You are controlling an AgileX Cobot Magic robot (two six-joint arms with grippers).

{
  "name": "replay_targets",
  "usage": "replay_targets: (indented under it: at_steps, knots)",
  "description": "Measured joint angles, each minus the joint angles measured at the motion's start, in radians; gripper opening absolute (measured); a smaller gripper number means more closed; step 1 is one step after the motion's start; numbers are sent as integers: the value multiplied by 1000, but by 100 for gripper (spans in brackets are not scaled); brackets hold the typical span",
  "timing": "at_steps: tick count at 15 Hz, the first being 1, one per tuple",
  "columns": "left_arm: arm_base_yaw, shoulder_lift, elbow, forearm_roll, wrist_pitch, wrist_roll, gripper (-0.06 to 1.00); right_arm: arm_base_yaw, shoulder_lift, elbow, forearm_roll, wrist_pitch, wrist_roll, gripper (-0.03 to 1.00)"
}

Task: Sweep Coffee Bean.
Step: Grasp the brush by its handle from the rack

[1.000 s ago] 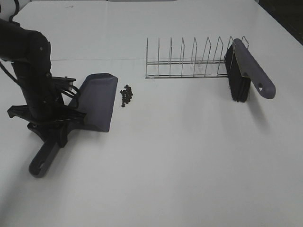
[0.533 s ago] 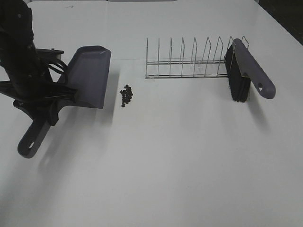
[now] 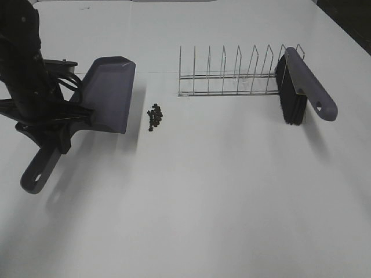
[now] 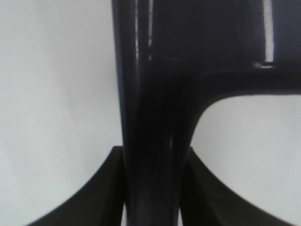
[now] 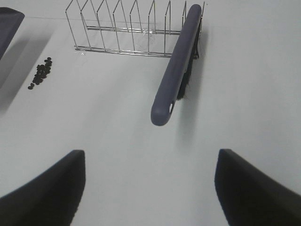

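Observation:
The grey-purple dustpan [image 3: 110, 95] hangs above the table at the left, its mouth facing the coffee beans [image 3: 155, 116], a small dark heap just to its right. My left gripper [image 3: 59, 128] is shut on the dustpan handle [image 4: 150, 117], which runs between its fingers [image 4: 106, 188]. The brush [image 3: 304, 87], with a grey-purple back and black bristles, stands in the right end of the wire rack [image 3: 232, 75]. In the right wrist view my right gripper [image 5: 150, 197] is open and empty, short of the brush [image 5: 176, 70]; the beans [image 5: 40, 75] lie apart from it.
The wire rack [image 5: 117, 28] stands behind the beans, toward the table's far side. A corner of the dustpan [image 5: 7, 28] shows in the right wrist view. The white table [image 3: 203, 202] spreads wide in front.
My left arm has lifted the dustpan off the table. Since half a second ago it has hardly moved. Brush and beans are still.

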Motion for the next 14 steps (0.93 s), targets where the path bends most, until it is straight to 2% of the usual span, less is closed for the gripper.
replay_targets:
  at_steps: [1, 2, 3, 4, 5, 9, 12, 14]
  knots:
    - [0, 0, 0, 0, 0, 0, 26, 0, 115, -77, 24, -8, -1, 69]
    - [0, 0, 0, 0, 0, 0, 26, 0, 322, -224, 63, -8, -3, 69]
    - [0, 0, 0, 0, 0, 0, 26, 0, 322, -224, 63, -8, -3, 69]
    - [0, 0, 0, 0, 0, 1, 26, 0, 429, -303, 65, -5, -3, 69]
    - [0, 0, 0, 0, 1, 5, 26, 0, 624, -504, 64, 48, -3, 69]
    - [0, 0, 0, -9, 2, 10, 26, 0, 1014, -913, 22, 246, -4, 69]
    - [0, 0, 0, -47, 2, 20, 26, 0, 1223, -1117, 2, 328, -3, 68]
    - [0, 0, 0, -54, 2, 23, 26, 0, 1345, -1242, -2, 373, 17, 63]
